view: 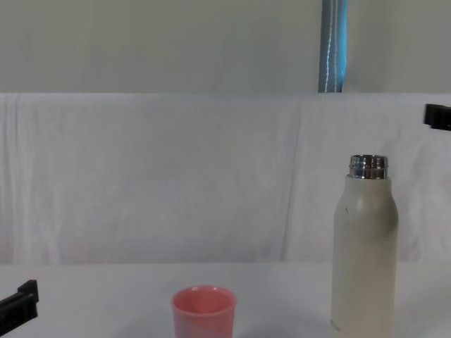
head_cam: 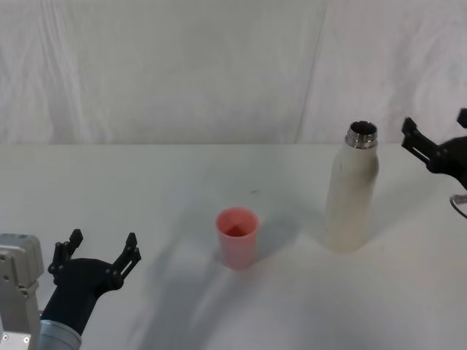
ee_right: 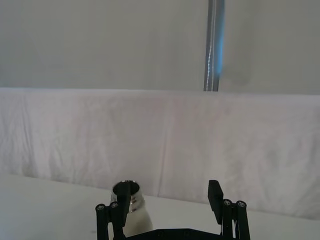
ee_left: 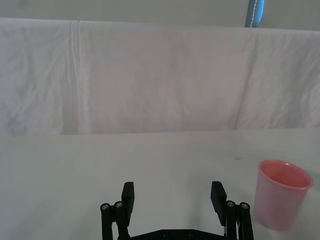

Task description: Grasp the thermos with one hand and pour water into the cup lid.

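Note:
The cream-white thermos (head_cam: 352,191) stands upright and uncapped right of centre on the table, its steel neck showing (view: 364,253). The pink cup lid (head_cam: 237,237) stands upright to its left, nearer me (view: 203,310). My right gripper (head_cam: 435,121) hangs open to the right of the thermos at neck height, not touching it. In the right wrist view, the thermos neck (ee_right: 136,200) sits just beyond the right gripper (ee_right: 170,197). My left gripper (head_cam: 103,238) is open and low at the near left. The cup lid (ee_left: 280,195) stands off to one side of the left gripper (ee_left: 173,195).
A white cloth covers the table (head_cam: 146,189) and hangs as a backdrop (head_cam: 182,65) behind it. A metal pole (view: 333,46) rises behind the backdrop. A thin curved metal piece (head_cam: 460,204) shows at the right edge.

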### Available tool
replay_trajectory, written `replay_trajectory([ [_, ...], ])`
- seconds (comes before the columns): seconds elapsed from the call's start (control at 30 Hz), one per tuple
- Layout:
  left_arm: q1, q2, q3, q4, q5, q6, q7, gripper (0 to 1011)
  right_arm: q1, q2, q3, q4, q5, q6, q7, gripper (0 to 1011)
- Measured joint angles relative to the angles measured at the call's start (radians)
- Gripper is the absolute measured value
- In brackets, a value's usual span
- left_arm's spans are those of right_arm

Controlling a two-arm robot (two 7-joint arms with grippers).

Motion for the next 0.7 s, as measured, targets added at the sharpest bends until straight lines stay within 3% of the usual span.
replay_trajectory([
  [0.37, 0.0, 0.0, 0.0, 0.0, 0.0, 0.0, 0.0, 1001, -0.161, 0.013, 0.017, -0.057, -0.04, -0.165, 0.033, 1000],
  [0.6, 0.0, 0.0, 0.0, 0.0, 0.0, 0.0, 0.0, 1001, -0.212, -0.002, 0.018, -0.058, -0.054, -0.23, 0.041, 1000],
  [0.7, 0.0, 0.0, 0.0, 0.0, 0.0, 0.0, 0.0, 1001, -0.223, -0.006, 0.016, -0.055, -0.052, -0.233, 0.046, 1000],
])
